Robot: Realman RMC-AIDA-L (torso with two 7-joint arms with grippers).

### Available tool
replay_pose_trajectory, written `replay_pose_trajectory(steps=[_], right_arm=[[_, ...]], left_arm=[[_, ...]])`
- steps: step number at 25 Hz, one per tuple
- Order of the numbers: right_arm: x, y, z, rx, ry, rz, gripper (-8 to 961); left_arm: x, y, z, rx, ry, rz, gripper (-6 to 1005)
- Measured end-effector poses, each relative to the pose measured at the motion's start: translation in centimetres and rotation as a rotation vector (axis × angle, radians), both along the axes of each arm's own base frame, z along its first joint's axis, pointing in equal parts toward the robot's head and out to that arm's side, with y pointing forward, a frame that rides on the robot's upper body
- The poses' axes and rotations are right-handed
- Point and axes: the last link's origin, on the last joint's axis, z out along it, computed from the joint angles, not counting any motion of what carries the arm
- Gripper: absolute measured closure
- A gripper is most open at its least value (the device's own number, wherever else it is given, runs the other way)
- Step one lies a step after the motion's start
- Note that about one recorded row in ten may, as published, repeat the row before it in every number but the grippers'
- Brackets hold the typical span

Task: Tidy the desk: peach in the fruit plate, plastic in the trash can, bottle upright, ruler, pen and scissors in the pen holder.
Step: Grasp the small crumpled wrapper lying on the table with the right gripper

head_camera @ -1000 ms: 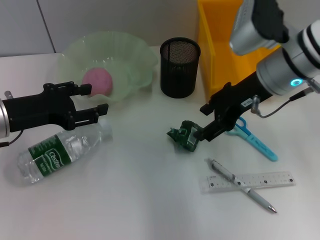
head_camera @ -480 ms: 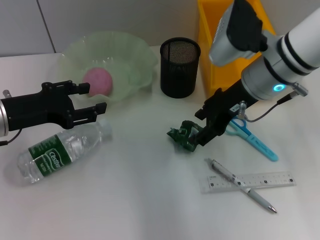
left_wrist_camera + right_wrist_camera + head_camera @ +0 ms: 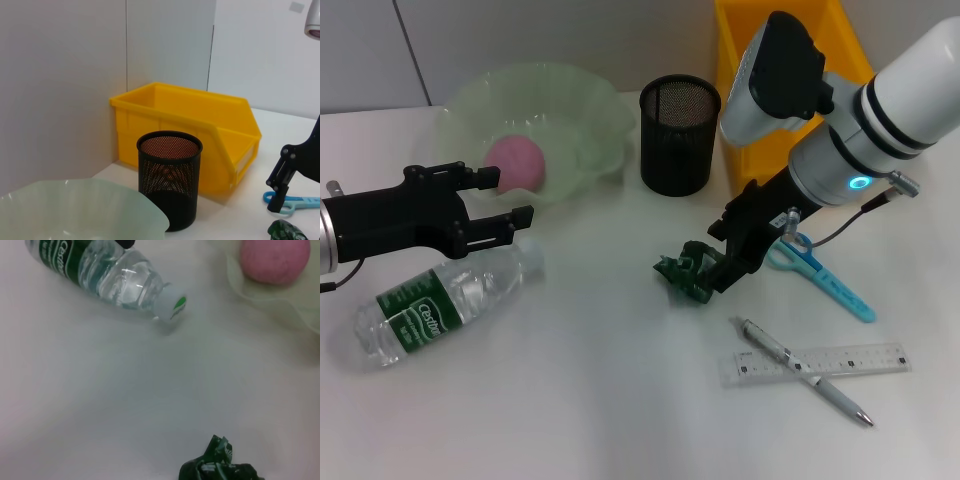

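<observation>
Since a second ago the right arm has come down toward the desk, and its right gripper (image 3: 717,262) now sits low at the crumpled green plastic (image 3: 684,275), fingers spread either side of its right edge without visibly pinching it. The plastic lies on the white desk (image 3: 580,400), in front of the black mesh pen holder (image 3: 679,134) and well short of the yellow trash can (image 3: 765,60) behind it. The left gripper (image 3: 490,205) has not shifted: it hovers with its fingers apart just above the neck end of the bottle (image 3: 445,300), which lies on its side (cap pointing toward the middle of the desk). The pink peach (image 3: 515,163) already rests in the pale green fruit plate (image 3: 570,110). To the right of the plastic, the blue scissors (image 3: 820,275) lie partly under the right arm. Nearer the front edge, the pen (image 3: 805,372) lies across the clear ruler (image 3: 840,362). Both are flat on the desk, well apart from the pen holder.
</observation>
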Motion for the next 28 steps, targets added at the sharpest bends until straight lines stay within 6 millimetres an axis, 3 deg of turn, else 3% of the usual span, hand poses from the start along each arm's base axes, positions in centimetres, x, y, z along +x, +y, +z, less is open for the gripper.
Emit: replay_pose_trajectory(steps=[28], right_arm=[[-0.7,0.0,-2.5,-0.022,-0.017,0.053,200]], left_arm=[[0.0,-0.1,-0.4,-0.01,0.01,-0.007,302]])
